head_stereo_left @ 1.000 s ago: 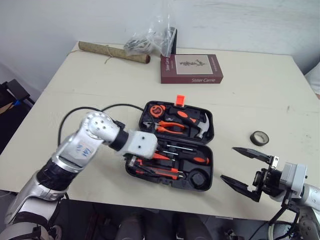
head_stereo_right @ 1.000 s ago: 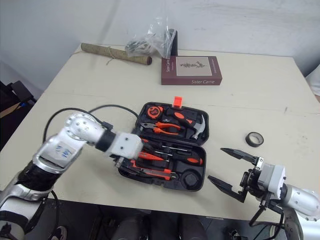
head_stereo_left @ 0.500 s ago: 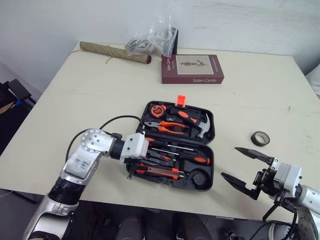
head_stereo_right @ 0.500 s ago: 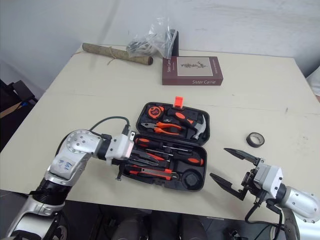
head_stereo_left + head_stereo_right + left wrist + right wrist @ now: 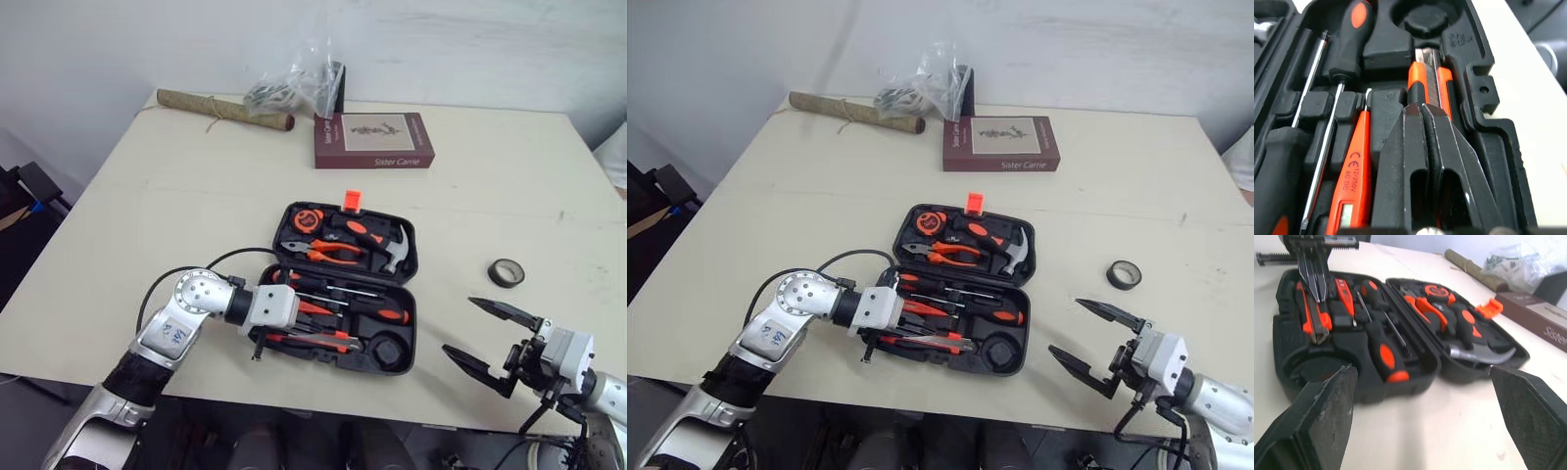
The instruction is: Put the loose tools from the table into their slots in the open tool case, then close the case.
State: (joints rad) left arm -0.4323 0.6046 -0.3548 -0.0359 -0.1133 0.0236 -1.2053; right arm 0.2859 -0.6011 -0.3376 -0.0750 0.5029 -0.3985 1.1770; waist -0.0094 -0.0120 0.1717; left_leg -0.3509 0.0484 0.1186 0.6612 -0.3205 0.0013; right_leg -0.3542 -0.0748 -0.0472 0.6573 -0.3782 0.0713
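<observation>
The tape roll [image 5: 506, 272], lying flat on the table just right of the open tool case [image 5: 412, 311], is probably handling as a light, stiff ring, best pinched across its rim by the wide-open right gripper [image 5: 458, 324], while the left gripper [image 5: 1422, 110] is hovering closed and empty over the case.

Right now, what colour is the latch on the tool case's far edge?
Orange; the latch shows best in the left eye view.

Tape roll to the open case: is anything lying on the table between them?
Nothing. In the left eye view the table between the tape roll and the tool case is bare.
</observation>
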